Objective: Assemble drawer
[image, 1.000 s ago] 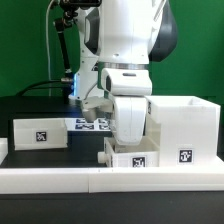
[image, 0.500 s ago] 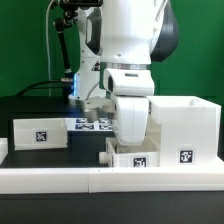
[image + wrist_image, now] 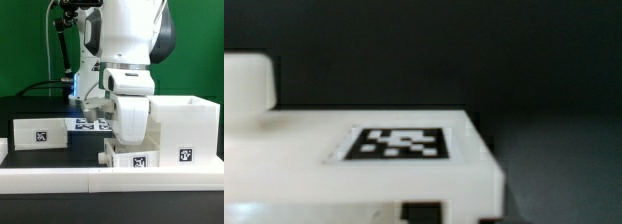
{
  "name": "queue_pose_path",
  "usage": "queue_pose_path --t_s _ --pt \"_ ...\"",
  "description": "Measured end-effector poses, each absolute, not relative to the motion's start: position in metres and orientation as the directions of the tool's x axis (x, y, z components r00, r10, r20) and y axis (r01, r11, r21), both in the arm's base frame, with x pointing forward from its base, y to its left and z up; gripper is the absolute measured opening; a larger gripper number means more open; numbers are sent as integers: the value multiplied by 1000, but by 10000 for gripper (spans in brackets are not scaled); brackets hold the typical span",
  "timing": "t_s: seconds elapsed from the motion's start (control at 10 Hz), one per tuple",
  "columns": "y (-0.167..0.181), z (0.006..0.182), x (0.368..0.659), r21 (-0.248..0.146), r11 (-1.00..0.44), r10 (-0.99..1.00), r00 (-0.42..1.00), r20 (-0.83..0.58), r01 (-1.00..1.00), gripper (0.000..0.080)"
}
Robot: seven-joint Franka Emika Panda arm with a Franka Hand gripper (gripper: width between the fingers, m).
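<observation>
The drawer's large open-fronted casing point(image 3: 186, 126) stands at the exterior view's right. A small white tray point(image 3: 132, 157) with a square tag sits just left of it, against the front border wall. My gripper point(image 3: 128, 146) is lowered onto this tray, its fingers mostly hidden by the white hand. A small white knob point(image 3: 106, 148) shows at the tray's left side. In the wrist view the tray's tagged white surface point(image 3: 402, 143) fills the lower left of the picture, very close. A second tray point(image 3: 40, 133) lies at the left.
The long low white border wall point(image 3: 60, 180) runs along the table's front. The marker board point(image 3: 92, 125) lies flat behind the trays. A camera stand and cables point(image 3: 68, 60) rise at the back, before a green backdrop.
</observation>
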State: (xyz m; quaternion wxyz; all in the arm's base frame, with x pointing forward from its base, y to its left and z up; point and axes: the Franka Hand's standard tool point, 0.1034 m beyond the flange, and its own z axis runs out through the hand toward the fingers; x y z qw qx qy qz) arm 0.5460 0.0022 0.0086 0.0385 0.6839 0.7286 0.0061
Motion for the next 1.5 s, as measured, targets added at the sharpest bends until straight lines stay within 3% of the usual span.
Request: queue_pose_path --t_s 0.5,0.6,0.7,0.8,0.9,1.1,1.3,1.5 --pt "5 9 547 63 51 998 -48 -46 997 75" --pt "6 9 547 64 43 998 -40 -44 997 285" --pt "4 10 547 66 28 999 -26 -43 997 422" --pt "3 13 547 67 8 999 -5 -42 998 422" --pt "4 22 549 76 5 999 -1 -42 997 603" --pt "1 41 552 94 0 999 5 -45 996 637" --pt "-8 62 560 87 -4 998 9 -57 996 649" --pt "-29 68 575 70 52 996 -47 -73 996 649"
